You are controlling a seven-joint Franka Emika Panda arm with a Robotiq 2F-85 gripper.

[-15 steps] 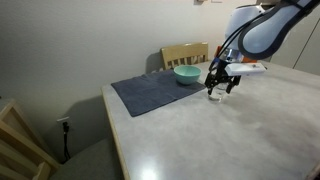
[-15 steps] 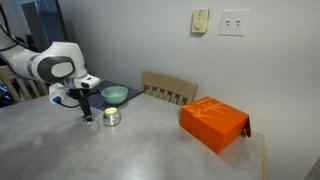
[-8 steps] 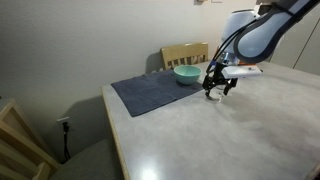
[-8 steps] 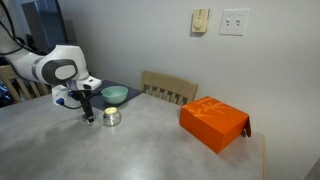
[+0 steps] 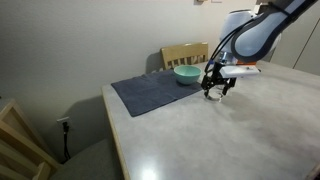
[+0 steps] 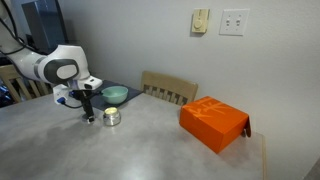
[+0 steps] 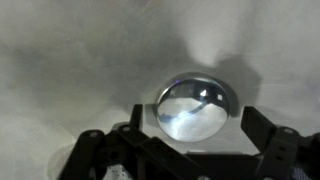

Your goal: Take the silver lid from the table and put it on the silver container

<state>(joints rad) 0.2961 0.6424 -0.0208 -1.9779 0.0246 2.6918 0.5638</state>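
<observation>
The silver lid (image 7: 195, 105) is a shiny round disc lying flat on the grey table, seen clearly only in the wrist view. My gripper (image 7: 193, 118) hangs just above it, open, with one finger on each side of the lid and not touching it. In both exterior views the gripper (image 5: 213, 92) (image 6: 87, 115) is low over the table and hides the lid. The silver container (image 6: 112, 117), a small shiny pot, stands on the table a short way beside the gripper, near the teal bowl.
A teal bowl (image 5: 186, 73) (image 6: 114, 94) sits on a dark mat (image 5: 150, 92) behind the gripper. An orange box (image 6: 213, 122) lies on the far side of the table. A wooden chair (image 6: 170, 90) stands at the table's back edge.
The gripper has shifted a little sideways, toward the container, staying low over the table. Nothing else moved.
</observation>
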